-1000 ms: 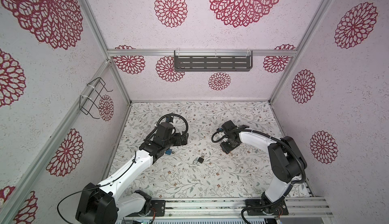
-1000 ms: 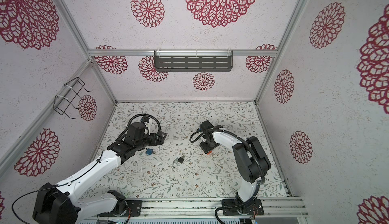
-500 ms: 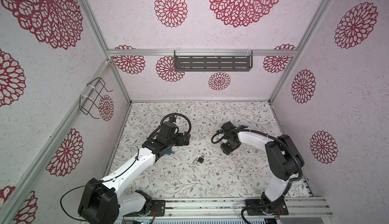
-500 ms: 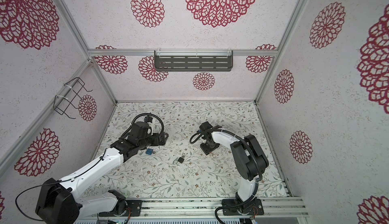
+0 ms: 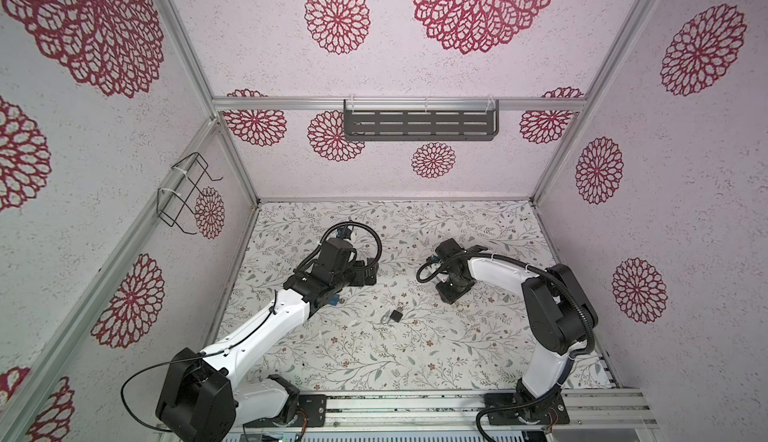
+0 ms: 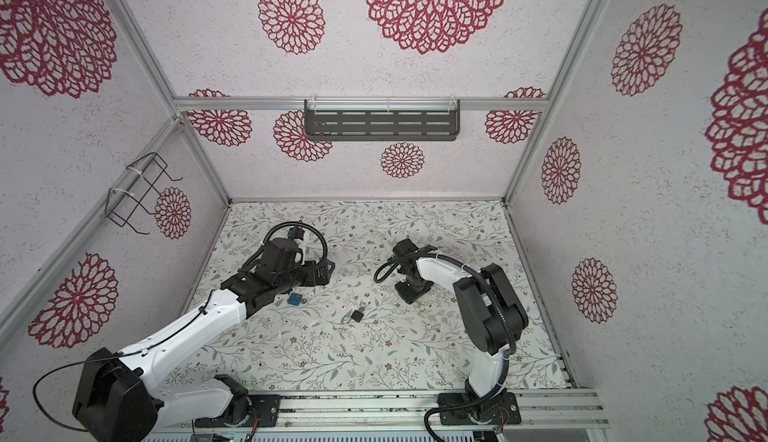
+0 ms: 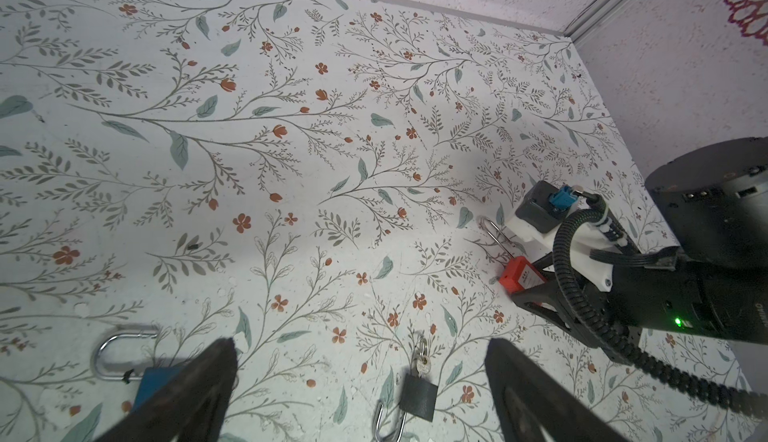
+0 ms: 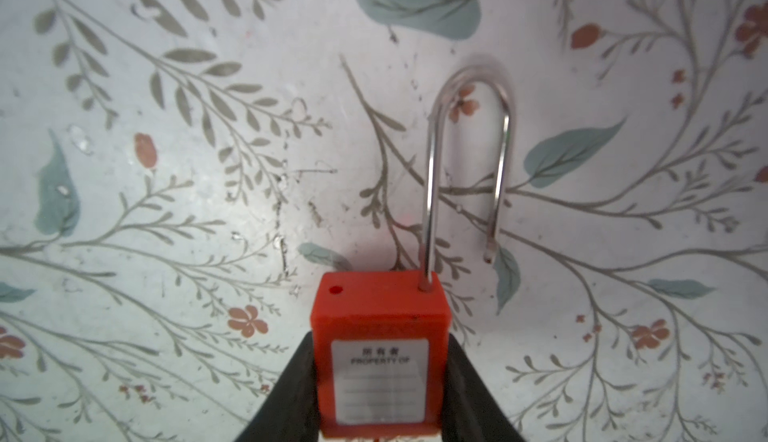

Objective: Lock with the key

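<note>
Gripping red padlock [image 8: 380,315] by body, right gripper [image 8: 379,348] sets fingers [image 8: 286,394] against both flanks; lock lies flat on floral table [image 5: 374,361], right of centre, shackle [image 8: 469,86] swung open (free end clear of body). Left gripper [image 7: 361,346] spread wide, empty, hovers near black padlock [image 7: 417,396] with key [image 7: 422,364] at base end, mid-table between arms; blue padlock [image 7: 151,381] partly hidden by left gripper in left wrist view

Both top views are lit brightly and evenly by diffuse light. Only soft shadows are cast on the floral tabletop [image 5: 374,361], and the walls are splayed by wide-angle perspective. In the wrist views, the red padlock [image 8: 380,357] is rendered slightly soft, and the fingers [image 7: 199,394] of the left gripper [image 7: 362,342] are blurred.
</note>
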Available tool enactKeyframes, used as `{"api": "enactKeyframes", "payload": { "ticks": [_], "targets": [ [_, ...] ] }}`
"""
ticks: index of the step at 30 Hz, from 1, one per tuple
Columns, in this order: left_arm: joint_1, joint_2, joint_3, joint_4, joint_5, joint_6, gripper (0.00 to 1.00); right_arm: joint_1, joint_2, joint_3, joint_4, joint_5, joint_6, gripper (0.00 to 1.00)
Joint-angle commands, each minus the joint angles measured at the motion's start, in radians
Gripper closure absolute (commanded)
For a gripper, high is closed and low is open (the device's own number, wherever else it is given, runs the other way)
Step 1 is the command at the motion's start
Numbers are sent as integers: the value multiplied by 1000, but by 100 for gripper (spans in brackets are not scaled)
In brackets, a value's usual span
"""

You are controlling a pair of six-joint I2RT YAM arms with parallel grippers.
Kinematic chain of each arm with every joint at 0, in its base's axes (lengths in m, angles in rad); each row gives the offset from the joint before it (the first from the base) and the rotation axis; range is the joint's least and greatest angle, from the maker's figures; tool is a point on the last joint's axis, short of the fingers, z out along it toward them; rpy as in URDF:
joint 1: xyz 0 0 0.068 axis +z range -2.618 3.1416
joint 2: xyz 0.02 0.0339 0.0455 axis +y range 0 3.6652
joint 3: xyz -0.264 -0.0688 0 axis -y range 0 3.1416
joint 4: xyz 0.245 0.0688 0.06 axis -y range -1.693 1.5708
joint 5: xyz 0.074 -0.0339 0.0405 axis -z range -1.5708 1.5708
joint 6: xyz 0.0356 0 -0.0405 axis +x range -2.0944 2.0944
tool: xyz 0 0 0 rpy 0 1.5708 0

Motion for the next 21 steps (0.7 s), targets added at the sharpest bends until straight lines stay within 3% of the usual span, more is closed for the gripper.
{"api": "enactKeyframes", "payload": {
  "ticks": [1,7,11,14,16,21],
  "targets": [
    [-12,7,33,-14,-6,20,2,8,-36,43,-52,6,-20,68],
    [-14,-15,50,-36,-63,89,2,46,-110,94,-102,34,-59,71],
    [-16,-40,38,5,-150,211,3,101,-168,136,-145,95,-102,72],
    [-18,-63,35,60,-153,349,2,138,-223,147,-148,144,-135,73],
    [-17,-83,26,105,-117,454,4,159,-259,146,-137,174,-159,73],
    [-19,-158,-47,243,96,782,11,235,-344,138,-100,240,-256,74]
  ]
}}
